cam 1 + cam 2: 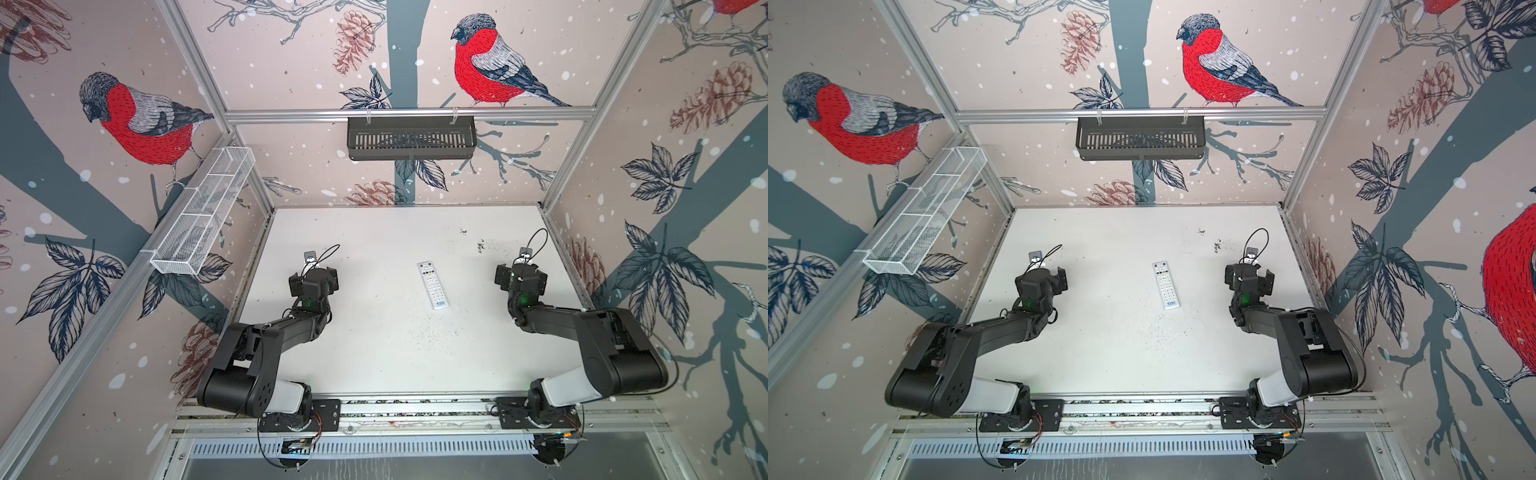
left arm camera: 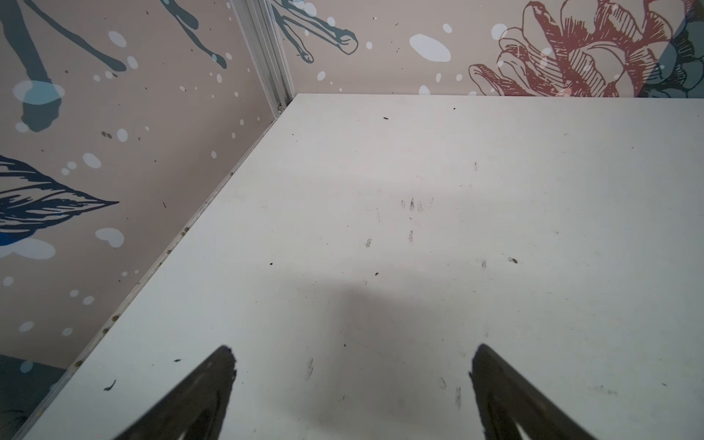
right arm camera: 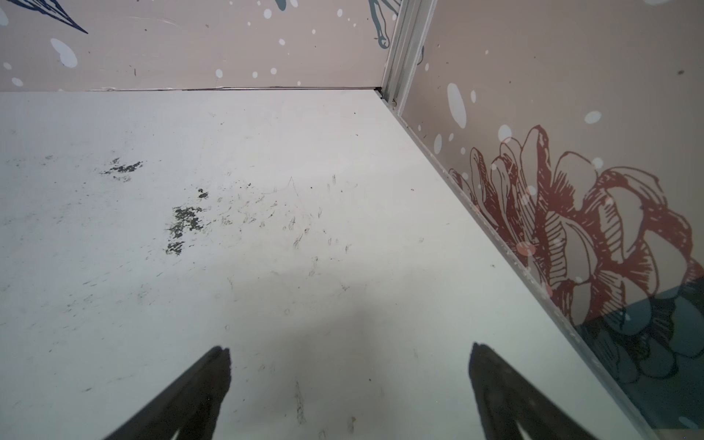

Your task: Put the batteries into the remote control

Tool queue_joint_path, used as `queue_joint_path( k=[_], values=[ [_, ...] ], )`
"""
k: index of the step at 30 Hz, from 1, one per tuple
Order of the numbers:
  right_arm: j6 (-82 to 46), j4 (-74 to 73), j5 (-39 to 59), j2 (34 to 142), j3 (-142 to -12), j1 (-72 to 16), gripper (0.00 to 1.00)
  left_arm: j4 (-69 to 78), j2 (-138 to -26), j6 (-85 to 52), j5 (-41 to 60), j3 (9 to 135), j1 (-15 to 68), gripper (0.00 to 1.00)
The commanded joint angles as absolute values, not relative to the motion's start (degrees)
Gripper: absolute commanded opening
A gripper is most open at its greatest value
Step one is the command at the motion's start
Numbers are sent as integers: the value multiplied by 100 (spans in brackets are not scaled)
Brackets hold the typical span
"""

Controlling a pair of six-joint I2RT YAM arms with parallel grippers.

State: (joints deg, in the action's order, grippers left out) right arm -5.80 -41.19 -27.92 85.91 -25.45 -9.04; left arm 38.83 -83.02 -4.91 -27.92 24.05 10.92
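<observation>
Two wrist views take in only claw tips, table and wall, while the remote control (image 1: 433,285) (image 1: 1166,284) shows in both top views alone. The left wrist view shows the left gripper (image 2: 354,354) with its two dark fingers spread wide over bare board, nothing between them. The right wrist view shows the right gripper (image 3: 350,352) spread just as wide and equally empty. From above, each claw's fingers show on either side of its own wrist. The remote lies flat and face up, right of the table's middle, between the two arms, nearer the right one and touching neither. It is slim and white, with rows of small buttons, a few coloured ones at its far end and a blue logo at its near end. The table (image 1: 374,353) is white and scuffed, with dark flaked patches (image 3: 184,224) toward the far right. Wallpaper of red-breasted birds, pine cones and leaves covers the walls inside an aluminium frame. A black slotted basket (image 1: 411,137) hangs on the far rail, and a white mesh basket (image 1: 203,216) on the left wall.
</observation>
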Motion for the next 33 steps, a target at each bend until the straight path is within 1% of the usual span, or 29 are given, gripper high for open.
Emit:
queue_joint_path(
  k=[1, 6, 11, 13, 15, 17, 19, 20, 24, 28, 31, 33],
  values=[
    [-396, -4827, -2940, 8521, -2441, -979, 99, 4668, -8460, -344, -3024, 2457, 1056, 96],
    [-509, -5107, -2945, 8302, -2162, -908, 99, 4956, -8552, -255, -3012, 2436, 1014, 97],
    [-544, -5393, -2586, 8101, -1911, -715, 100, 5068, -8500, -426, -3119, 2347, 726, 96],
    [-556, -5472, -2529, 8041, -1841, -680, 99, 4991, -8499, -537, -2989, 2379, 531, 96],
    [-473, -5947, -2500, 7956, -1572, -679, 100, 5353, -8489, -481, -2903, 2252, 463, 96],
    [-449, -6934, -2413, 8120, -1161, -589, 99, 5928, -8550, -493, -2736, 2031, 391, 96],
    [-588, -6647, -2198, 8298, -1362, -438, 100, 6077, -8717, -489, -2585, 2033, 330, 96],
    [-591, -6514, -2118, 8417, -1482, -397, 99, 5865, -8732, -477, -2498, 2134, 339, 96],
    [-659, -6532, -1957, 8470, -1492, -290, 99, 6016, -8704, -437, -2353, 2053, 325, 96],
    [-668, -6480, -1958, 8465, -1512, -290, 99, 7068, -8684, -344, -2092, 1444, 330, 96],
    [-667, -6494, -1960, 8459, -1503, -290, 100, 8019, -8996, -215, -2073, 1138, 366, 97],
    [-667, -6499, -1955, 8464, -1503, -290, 99, 7484, -8856, -259, -2067, 1274, 368, 97]
  ],
)
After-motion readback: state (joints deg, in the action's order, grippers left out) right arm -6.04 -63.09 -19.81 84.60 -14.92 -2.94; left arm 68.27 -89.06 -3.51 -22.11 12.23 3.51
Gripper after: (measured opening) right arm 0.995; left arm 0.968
